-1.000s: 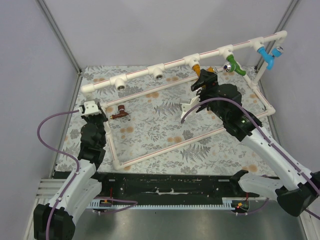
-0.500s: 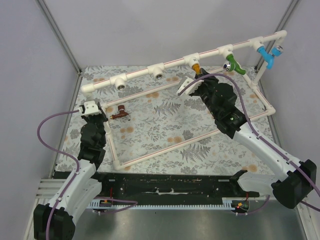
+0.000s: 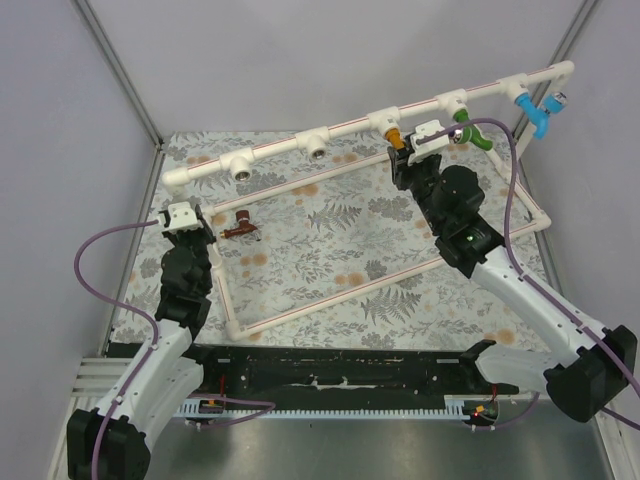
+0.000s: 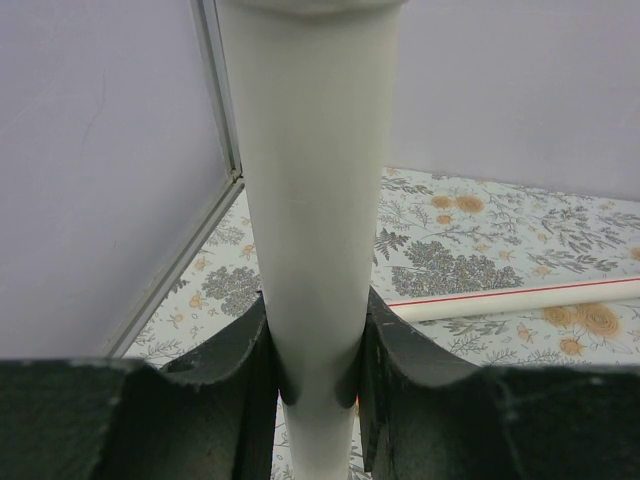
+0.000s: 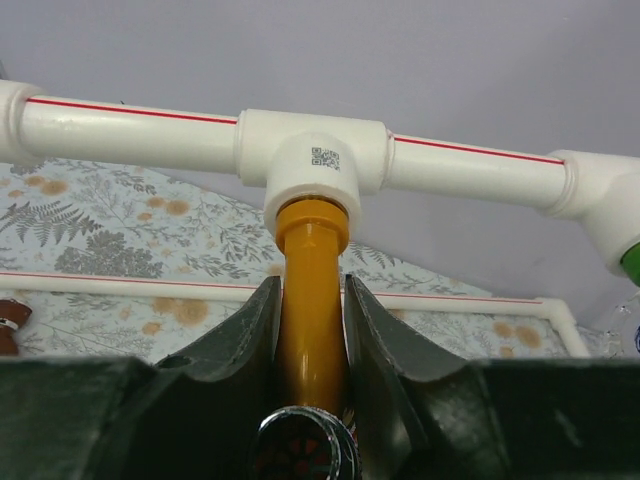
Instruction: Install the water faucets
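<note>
The right arm (image 3: 520, 290) stretches far out to the rear rail. Its right gripper (image 5: 312, 292) is drawn in narrow, both fingers pressed flat on the orange tap (image 5: 313, 235), whose end sits in the tee (image 5: 318, 160) with its silvery mouth toward the wrist.

The left arm (image 3: 180, 300) is folded low at the frame's left end. There the left gripper (image 4: 315, 335) is pinched tight on a white pipe (image 4: 310, 150).

The brown tap (image 3: 240, 226) lies on the table (image 3: 330, 250) just beside that gripper, not touching it.

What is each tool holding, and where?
Right tool grips the orange faucet by its body below the tee; left tool clamps the white pipe.
</note>
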Available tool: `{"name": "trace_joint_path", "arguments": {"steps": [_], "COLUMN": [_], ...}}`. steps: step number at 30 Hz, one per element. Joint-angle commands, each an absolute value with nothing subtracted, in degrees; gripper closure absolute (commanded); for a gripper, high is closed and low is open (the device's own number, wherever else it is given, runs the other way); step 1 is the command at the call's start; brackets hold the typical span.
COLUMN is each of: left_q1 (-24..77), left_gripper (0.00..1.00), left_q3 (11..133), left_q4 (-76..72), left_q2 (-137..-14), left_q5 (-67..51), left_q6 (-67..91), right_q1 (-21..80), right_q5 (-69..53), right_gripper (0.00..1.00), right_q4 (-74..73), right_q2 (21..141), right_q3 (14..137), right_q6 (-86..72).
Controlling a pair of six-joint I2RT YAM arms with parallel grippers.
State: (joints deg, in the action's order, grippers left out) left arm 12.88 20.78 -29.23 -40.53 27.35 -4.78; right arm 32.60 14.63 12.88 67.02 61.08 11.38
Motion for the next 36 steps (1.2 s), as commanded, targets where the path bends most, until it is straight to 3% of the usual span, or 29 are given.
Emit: {"name": "trace_joint_path", "arguments": {"steps": [1, 12, 20, 27, 32, 36], "left_q1": [13.01, 13.01, 13.01, 13.01, 13.01, 13.01], "left_gripper": [0.98, 0.98, 0.98, 0.98, 0.98, 0.98], "left_q3": [23.03, 23.55, 23.64, 23.64, 23.73, 23.73], "left_q4": [-32.17, -31.29, -30.94, -30.76, -30.85, -30.76], "left_q2": [-39.38, -39.46, -39.81, -40.08, -39.99, -39.82], "left_q5": [27.07, 26.45, 25.93, 25.49, 25.49, 25.40], "left_q6": [-4.48, -4.31, -3.87, -3.25, -3.25, -3.34], "right_q1": [32.17, 32.17, 32.08, 32.17, 32.08, 32.08], "right_q5": [12.75, 9.15, 0.18, 12.28, 20.55, 24.07], "right_gripper": [0.63, 0.20, 0.13, 0.20, 0.46, 0.61], "right_q4": [15.47, 13.36, 0.09, 12.01, 23.80, 30.83], "right_q2": [62.50, 54.15, 54.58, 58.61, 62.48, 63.89], "right_q3": [61.88, 60.38, 63.81, 57.40, 53.44, 51.51], "right_q6": [5.26, 4.11, 19.07, 13.02, 0.29, -12.53]}}
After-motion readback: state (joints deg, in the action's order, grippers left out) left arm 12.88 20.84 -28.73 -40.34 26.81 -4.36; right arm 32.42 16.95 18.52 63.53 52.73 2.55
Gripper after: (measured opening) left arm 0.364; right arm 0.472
